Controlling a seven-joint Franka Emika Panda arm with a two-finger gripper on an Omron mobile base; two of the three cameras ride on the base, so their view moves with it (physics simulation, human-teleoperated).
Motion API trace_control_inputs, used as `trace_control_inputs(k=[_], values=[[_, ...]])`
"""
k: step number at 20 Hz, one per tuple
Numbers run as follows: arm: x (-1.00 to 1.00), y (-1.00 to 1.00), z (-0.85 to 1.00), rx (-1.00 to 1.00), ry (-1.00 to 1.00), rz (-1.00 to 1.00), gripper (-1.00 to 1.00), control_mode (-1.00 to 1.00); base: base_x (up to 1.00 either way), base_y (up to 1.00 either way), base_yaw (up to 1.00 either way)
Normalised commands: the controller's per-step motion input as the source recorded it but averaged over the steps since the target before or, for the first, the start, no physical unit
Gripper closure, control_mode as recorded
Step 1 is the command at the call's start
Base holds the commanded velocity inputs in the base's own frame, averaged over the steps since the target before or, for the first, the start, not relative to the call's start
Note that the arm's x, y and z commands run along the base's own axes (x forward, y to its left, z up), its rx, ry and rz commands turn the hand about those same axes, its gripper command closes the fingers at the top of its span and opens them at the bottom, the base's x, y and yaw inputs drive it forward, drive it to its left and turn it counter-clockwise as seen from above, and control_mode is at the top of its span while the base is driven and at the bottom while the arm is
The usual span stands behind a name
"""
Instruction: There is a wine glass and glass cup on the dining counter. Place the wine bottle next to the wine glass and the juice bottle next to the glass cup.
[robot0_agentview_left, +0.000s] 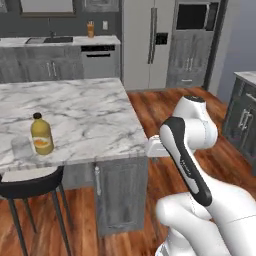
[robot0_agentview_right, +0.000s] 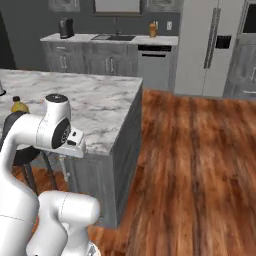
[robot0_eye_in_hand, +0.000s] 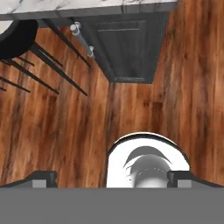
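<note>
White and dark-jointed, the robot arm (robot0_agentview_left: 192, 160) is folded low beside the end of the counter, and its hand hangs over the reddish-brown wooden floor (robot0_eye_in_hand: 144, 109). In the hand view the gripper (robot0_eye_in_hand: 112, 178) looks straight down at this floor; its two dark fingertips (robot0_eye_in_hand: 43, 178) stand far apart at the bottom corners, so the gripper is released and holds nothing.

Just beyond the arm stands the large dining counter with a white grey-veined marble top and dark grey sides (robot0_agentview_left: 90, 120). A black round stool with thin legs (robot0_agentview_left: 30, 185) is pushed under its near edge. On the near left part of the top stands the stout orange-yellow juice bottle with a black cap and a white-and-orange label (robot0_agentview_left: 41, 134), upright. The small clear glass cup (robot0_agentview_left: 21, 148) stands just beside it, on its left and a little nearer to the edge.

Farther back, a grey kitchen counter (robot0_agentview_left: 60, 41) runs along the wall with a sink (robot0_agentview_right: 114, 37), and a small orange-brown knife block or utensil holder stands on it. A tall pale refrigerator (robot0_agentview_left: 147, 42) stands at the right of it.
</note>
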Motion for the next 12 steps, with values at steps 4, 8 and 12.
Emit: trace_control_inputs(k=[4, 8, 12], values=[[0.00, 0.00, 0.00, 0.00, 0.00, 0.00, -1.00, 1.00, 0.00, -0.01, -0.94], [0.00, 0.00, 0.00, 0.00, 0.00, 0.00, -1.00, 1.00, 0.00, 0.00, -0.98], [0.00, 0.00, 0.00, 0.00, 0.00, 0.00, -1.00, 1.00, 0.00, 0.00, -0.96]])
